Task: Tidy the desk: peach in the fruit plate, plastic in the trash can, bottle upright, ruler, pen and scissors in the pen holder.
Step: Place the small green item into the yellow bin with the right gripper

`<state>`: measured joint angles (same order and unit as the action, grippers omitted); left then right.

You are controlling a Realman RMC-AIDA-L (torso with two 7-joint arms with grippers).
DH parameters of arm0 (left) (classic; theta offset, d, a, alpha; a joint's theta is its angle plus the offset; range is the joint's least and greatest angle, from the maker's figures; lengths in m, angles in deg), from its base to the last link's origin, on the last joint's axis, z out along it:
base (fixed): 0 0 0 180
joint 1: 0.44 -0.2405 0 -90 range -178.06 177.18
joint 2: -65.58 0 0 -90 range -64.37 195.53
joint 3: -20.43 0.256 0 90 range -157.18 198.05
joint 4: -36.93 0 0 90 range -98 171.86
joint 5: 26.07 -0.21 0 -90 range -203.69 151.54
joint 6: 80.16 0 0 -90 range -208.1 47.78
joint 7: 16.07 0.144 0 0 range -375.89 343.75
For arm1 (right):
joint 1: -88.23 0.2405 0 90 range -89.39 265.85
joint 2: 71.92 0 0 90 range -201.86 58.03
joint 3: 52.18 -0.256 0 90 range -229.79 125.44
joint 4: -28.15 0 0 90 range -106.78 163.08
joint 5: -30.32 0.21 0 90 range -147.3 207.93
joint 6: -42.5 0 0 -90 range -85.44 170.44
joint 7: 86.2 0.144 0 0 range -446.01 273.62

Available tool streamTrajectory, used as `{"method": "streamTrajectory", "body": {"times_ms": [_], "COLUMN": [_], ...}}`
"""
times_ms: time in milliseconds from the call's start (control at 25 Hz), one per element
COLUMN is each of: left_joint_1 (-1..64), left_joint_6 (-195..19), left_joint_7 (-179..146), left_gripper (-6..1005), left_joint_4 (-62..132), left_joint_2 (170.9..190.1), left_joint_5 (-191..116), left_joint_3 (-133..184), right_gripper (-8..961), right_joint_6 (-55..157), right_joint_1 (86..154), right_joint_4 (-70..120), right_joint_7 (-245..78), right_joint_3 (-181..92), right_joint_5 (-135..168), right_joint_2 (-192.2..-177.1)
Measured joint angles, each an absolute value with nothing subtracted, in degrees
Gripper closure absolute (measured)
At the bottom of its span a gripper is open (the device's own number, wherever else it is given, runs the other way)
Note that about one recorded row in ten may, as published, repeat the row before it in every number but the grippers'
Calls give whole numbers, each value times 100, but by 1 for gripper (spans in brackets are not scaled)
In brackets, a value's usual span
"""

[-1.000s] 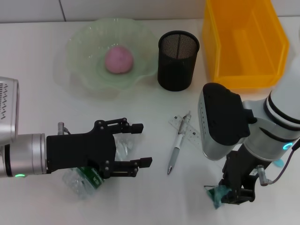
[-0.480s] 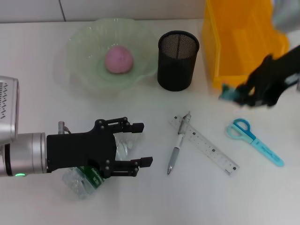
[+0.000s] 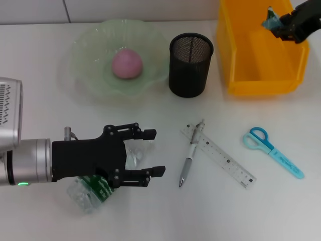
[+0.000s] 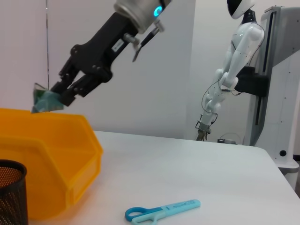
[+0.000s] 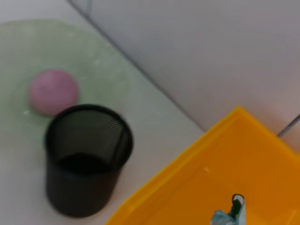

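The right gripper (image 3: 281, 22) has swung from the lower right up to the upper right, fingers pinching the teal plastic scrap (image 3: 271, 19) above the bright yellow rectangular trash can (image 3: 261, 75); release seems next. The left gripper (image 3: 150, 153) stays spread over the lying clear bottle (image 3: 93, 191).

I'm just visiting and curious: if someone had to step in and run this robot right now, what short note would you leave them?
Right gripper: jaws shut on the plastic, held above the trash can; not dropped yet.
Left gripper: jaws open, low over the lying bottle at the near left of the desk.
Done: peach sits in the fruit plate.
Left: release the plastic, stand the bottle upright, and put the pen, ruler and scissors into the pen holder. The pen lies across the ruler's far end; the scissors lie apart, to their right.
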<state>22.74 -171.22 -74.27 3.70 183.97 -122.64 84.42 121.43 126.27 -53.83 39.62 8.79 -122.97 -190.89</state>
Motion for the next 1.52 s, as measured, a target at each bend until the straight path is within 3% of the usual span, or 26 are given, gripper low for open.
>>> {"method": "streamTrajectory", "body": {"times_ms": [160, 640, 1040, 1520], "left_joint_1": [2280, 2283, 2286, 2289], "left_joint_6": [-17122, -17129, -17112, -17096], "left_joint_7": [-7436, -7458, -7461, -7460], "left_gripper": [216, 216, 216, 217], "left_joint_4": [371, 371, 376, 371], "left_joint_2": [18397, 18397, 18397, 18397], "left_joint_5": [-12266, -12267, -12267, -12266], "left_joint_3": [8442, 8442, 8442, 8442], "right_gripper": [667, 483, 124, 125], "right_joint_6": [11709, 11355, 11355, 11337], "right_joint_1": [12794, 12985, 12819, 12594], "right_joint_4": [-4864, -4309, -4311, -4664], "right_joint_7": [4143, 4563, 4586, 4631], "right_joint_3": [890, 842, 831, 800], "right_joint_5": [-12460, -12518, -12750, -12736], "right_joint_2": [-19097, -19064, -19089, -19094]}}
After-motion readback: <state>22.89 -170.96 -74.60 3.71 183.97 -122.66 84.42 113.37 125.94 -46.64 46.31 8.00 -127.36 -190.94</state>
